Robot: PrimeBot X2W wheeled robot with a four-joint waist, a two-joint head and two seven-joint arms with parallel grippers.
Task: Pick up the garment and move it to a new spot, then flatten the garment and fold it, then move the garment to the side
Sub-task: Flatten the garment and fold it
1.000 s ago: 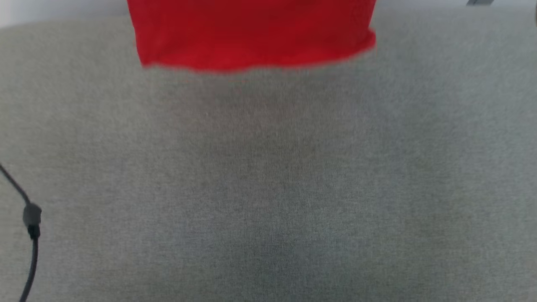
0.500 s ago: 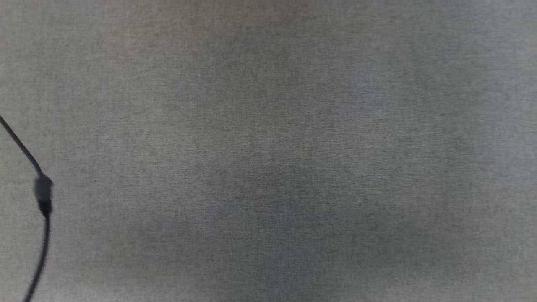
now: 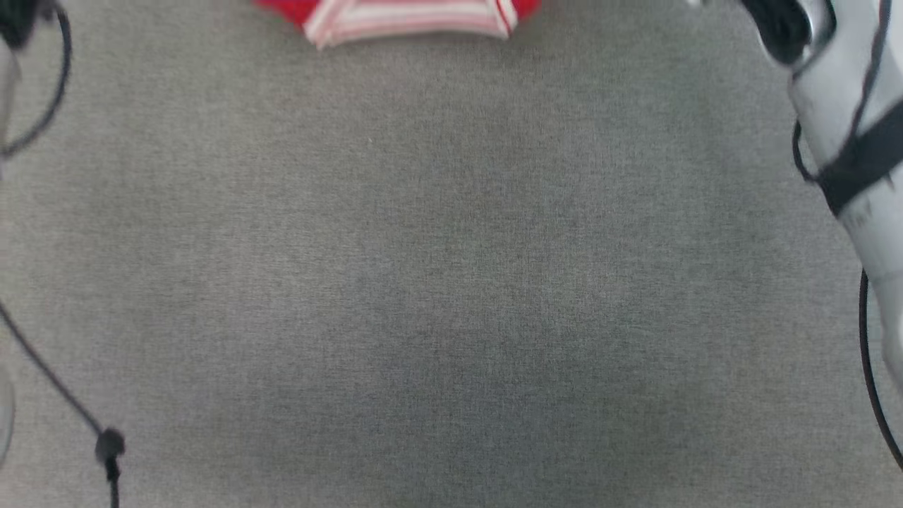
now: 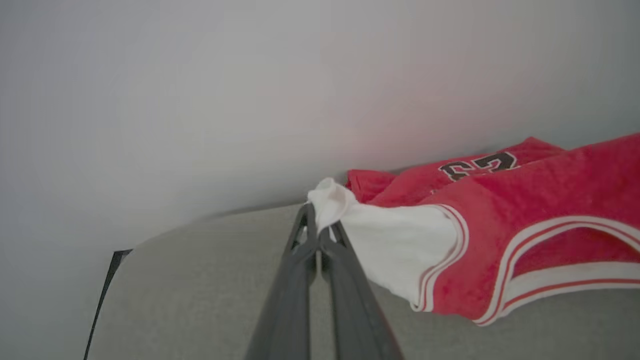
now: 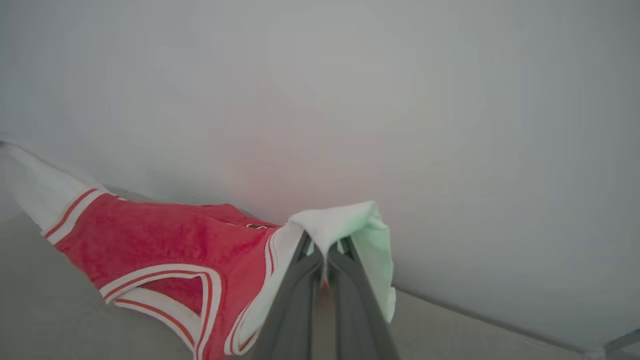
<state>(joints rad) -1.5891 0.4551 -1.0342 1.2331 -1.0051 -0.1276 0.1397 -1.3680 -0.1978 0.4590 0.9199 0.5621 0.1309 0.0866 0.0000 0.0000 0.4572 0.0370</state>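
I look along my left gripper. Its two dark fingers are pressed tight together, and they pinch the end of a white sleeve of the garment. The sleeve end sticks up in a small white lump over the fingertips. From there the red shirt runs off to the right of this view. I see its red and white striped edge, and the black number 23 sits on the far part, close to the pale wall.

My right gripper is closed too. It pinches the other sleeve, which folds over the fingertips like a little white hood. In this view the red body goes off to the left, and the striped neck hole hangs low. So the shirt is held by both sleeves and stretched between my two grippers. I cannot tell how much of it rests on the grey cloth surface.

In the head view, a bit of the striped edge and some red show at the top middle. My pale right forearm, with a black strap, is at the upper right. A thin dark cable with a small plug lies at the lower left.
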